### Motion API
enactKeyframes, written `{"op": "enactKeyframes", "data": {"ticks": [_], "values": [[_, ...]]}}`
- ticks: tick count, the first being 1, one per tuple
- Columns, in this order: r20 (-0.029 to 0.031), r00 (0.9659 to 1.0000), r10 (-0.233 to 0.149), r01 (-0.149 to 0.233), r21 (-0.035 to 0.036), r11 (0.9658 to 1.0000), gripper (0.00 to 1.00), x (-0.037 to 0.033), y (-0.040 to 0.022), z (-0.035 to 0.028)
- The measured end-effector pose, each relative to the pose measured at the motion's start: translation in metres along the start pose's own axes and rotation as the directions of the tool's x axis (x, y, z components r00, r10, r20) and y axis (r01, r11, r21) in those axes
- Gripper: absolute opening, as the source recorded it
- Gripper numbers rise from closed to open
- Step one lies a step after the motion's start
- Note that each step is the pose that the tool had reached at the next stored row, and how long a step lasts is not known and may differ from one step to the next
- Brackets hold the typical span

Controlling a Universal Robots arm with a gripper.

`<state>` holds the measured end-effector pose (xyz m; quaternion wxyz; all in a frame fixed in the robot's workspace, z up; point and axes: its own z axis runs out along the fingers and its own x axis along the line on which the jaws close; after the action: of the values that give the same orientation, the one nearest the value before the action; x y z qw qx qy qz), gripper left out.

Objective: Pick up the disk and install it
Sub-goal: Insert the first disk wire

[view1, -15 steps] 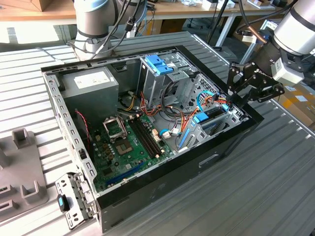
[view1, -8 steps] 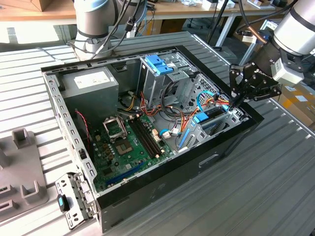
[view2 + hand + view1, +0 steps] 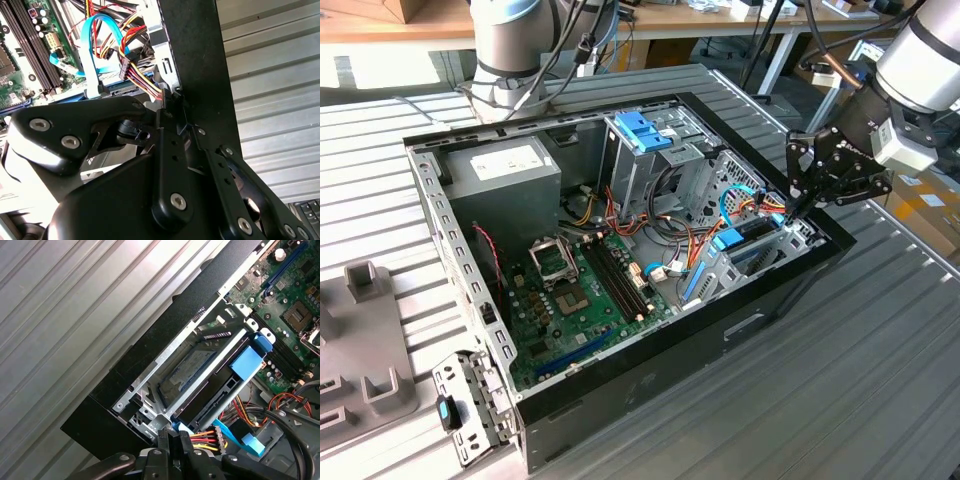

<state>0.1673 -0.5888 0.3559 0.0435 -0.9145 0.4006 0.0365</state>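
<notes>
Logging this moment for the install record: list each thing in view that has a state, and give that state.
computer case: side panel off, interior exposed.
disk: seated in the lower drive bay, label showing.
gripper: at the bay's cable end, over the case edge.
processor socket: empty, no cooler fitted.
blue data cable: plugged in.

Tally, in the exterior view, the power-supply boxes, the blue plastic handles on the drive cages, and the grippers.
Power-supply box: 1
Blue plastic handles: 2, the upper cage handle and the lower cage handle
Gripper: 1
Total: 4
</notes>
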Motion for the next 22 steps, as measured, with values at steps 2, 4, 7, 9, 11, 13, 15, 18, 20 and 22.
{"op": "enactKeyframes", "data": {"ticks": [2,4,7,9,11,13,15,18,20,22], "values": [[0.0000,1.0000,0.000,0.000,0.0000,1.0000,0.20,0.0000,0.0000,0.0000],[0.0000,1.0000,0.000,0.000,0.0000,1.0000,0.20,0.0000,0.0000,0.0000],[0.0006,1.0000,0.000,0.000,0.0006,1.0000,0.20,-0.0001,0.0000,-0.0013],[0.0021,1.0000,0.000,0.000,0.0019,1.0000,0.20,-0.0004,-0.0002,-0.0040],[0.0034,1.0000,0.000,0.000,0.0032,1.0000,0.20,-0.0006,-0.0003,-0.0058],[0.0046,1.0000,0.000,0.000,0.0043,1.0000,0.20,-0.0008,-0.0004,-0.0075],[0.0054,1.0000,0.000,0.000,0.0050,1.0000,0.20,-0.0009,-0.0004,-0.0089],[0.0061,1.0000,0.000,0.000,0.0056,1.0000,0.20,-0.0011,-0.0005,-0.0104],[0.0066,1.0000,0.000,0.000,0.0061,1.0000,0.20,-0.0012,-0.0006,-0.0120],[0.0073,1.0000,0.000,0.000,0.0068,1.0000,0.20,-0.0014,-0.0007,-0.0140]]}}
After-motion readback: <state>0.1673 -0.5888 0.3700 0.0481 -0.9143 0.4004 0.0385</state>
